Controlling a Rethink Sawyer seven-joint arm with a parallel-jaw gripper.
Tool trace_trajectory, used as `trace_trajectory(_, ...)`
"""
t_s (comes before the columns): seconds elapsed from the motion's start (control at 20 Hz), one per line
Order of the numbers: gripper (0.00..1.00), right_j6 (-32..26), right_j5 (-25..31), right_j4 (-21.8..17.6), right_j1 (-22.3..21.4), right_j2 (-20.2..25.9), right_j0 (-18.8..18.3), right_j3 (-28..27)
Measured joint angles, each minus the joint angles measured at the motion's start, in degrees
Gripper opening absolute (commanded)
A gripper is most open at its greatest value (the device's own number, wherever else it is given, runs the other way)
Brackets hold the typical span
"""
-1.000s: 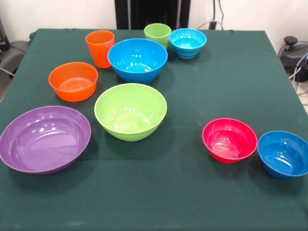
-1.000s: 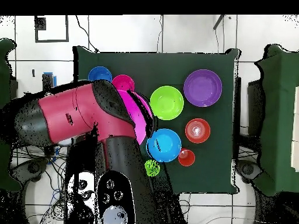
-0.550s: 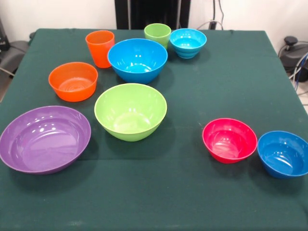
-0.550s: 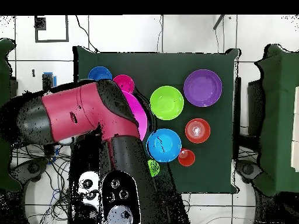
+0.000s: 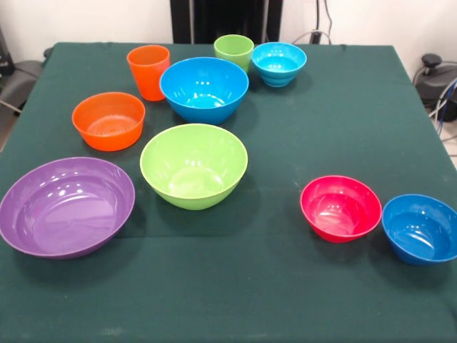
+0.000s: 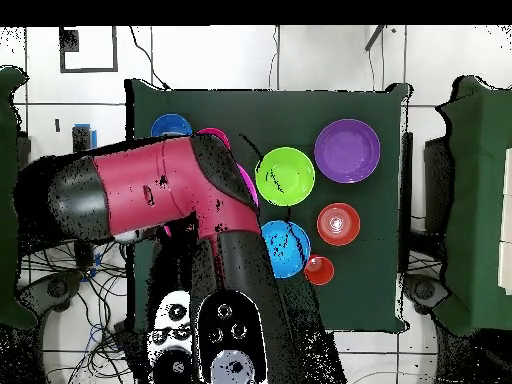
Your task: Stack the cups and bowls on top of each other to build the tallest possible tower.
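In the front view the orange cup (image 5: 148, 71) and the light green cup (image 5: 233, 50) stand upright at the far side, with a small blue bowl (image 5: 278, 63) beside the green one. The large blue bowl (image 5: 204, 88), orange bowl (image 5: 108, 120), lime green bowl (image 5: 193, 164), purple bowl (image 5: 66, 206), red bowl (image 5: 340, 207) and a second small blue bowl (image 5: 420, 229) each sit apart on the green cloth, none stacked. Overhead, the red and black arm (image 6: 160, 190) covers the table's left part. A pink sliver (image 6: 244, 178) shows at its edge. The gripper is hidden.
The green tablecloth (image 5: 285, 286) reaches all the table's edges. Overhead, the arm overlaps part of the large blue bowl (image 6: 292, 248). The purple bowl (image 6: 347, 150), lime bowl (image 6: 285, 175) and orange bowl (image 6: 339, 223) lie uncovered to the right.
In the overhead view the arm has swung further over the table, hiding more of the pink patch and the green cup. No cup or bowl on the cloth has moved.
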Motion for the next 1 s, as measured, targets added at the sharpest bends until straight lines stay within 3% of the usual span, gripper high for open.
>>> trace_trajectory(0.3,0.00,0.00,-3.16,-0.01,0.42,0.00,-1.36,0.71)
trace_trajectory(0.6,0.00,0.00,-12.52,-0.14,1.83,-0.04,-2.60,3.10)
trace_trajectory(1.0,0.00,0.00,-17.97,-0.34,3.97,-0.07,-2.60,5.03)
